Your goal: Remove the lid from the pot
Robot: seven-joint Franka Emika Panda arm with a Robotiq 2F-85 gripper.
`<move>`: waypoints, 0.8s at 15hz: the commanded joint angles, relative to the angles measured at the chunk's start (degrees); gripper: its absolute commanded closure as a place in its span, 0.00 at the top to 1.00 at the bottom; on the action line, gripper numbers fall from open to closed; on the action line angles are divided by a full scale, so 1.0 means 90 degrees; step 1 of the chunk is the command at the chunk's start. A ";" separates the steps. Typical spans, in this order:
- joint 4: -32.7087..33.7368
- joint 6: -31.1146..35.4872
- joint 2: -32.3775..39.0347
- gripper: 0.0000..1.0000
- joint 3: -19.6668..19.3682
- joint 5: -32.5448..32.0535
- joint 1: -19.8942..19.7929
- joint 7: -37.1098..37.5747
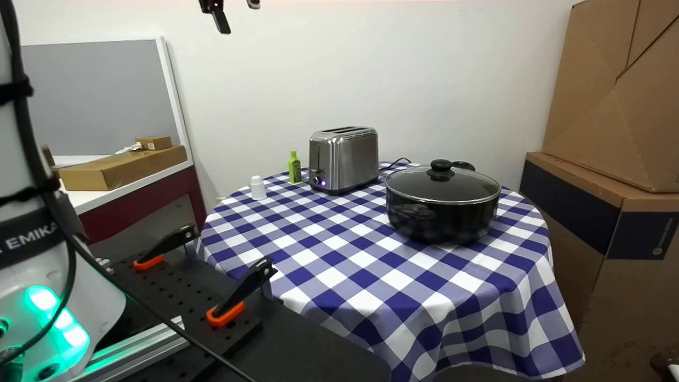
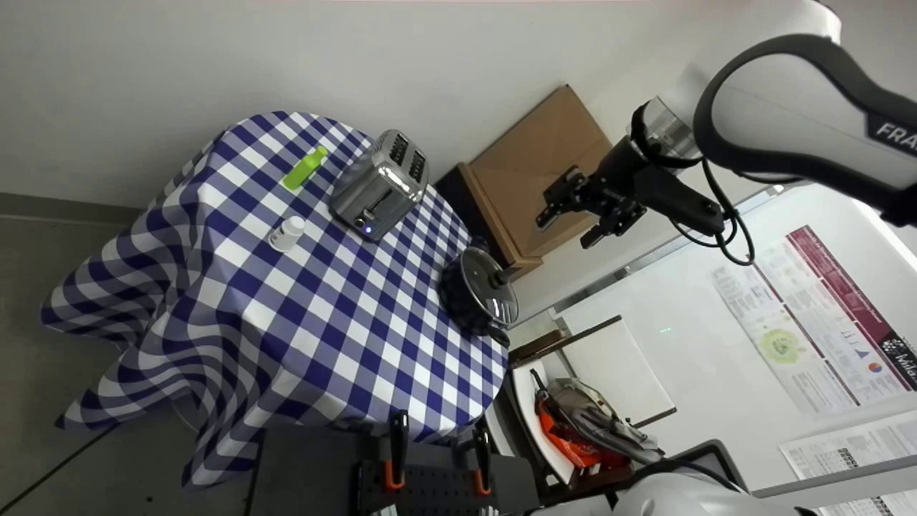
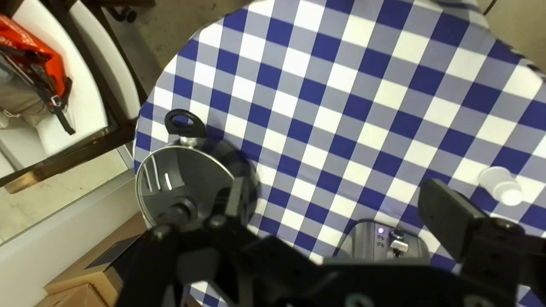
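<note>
The black pot [image 1: 440, 225] stands upright on the checked tablecloth, and its glass lid [image 1: 419, 187] lies on top. The lid's black knob [image 1: 441, 168] points up. In an exterior view the pot [image 2: 455, 295] and lid [image 2: 487, 281] sit near the table's edge. In the wrist view the lid [image 3: 183, 166] is at the left, partly covered by a finger, and the pot's wall [image 3: 251, 183] shows beside it. My gripper [image 3: 333, 186] is open and empty. It hangs high above the table, apart from the pot, in both exterior views [image 1: 240, 18] [image 2: 564, 231].
A silver toaster [image 1: 345, 159] stands beside the pot, with a green bottle [image 1: 294, 167] and a white bottle [image 1: 258, 188] farther along the table. Cardboard boxes [image 1: 610, 106] stand beyond the table's pot side. Two clamps [image 1: 241, 292] rise from the robot's black mounting plate.
</note>
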 commanded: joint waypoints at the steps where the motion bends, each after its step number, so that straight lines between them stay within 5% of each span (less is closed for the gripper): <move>1: -0.0630 0.1257 0.0007 1.00 -0.0560 -0.0392 -0.0187 -0.0318; 7: -0.1476 0.3600 0.0841 1.00 -0.1253 -0.0707 -0.1062 -0.0205; 12: -0.1185 0.5163 0.2044 1.00 -0.1676 -0.0687 -0.1632 -0.0547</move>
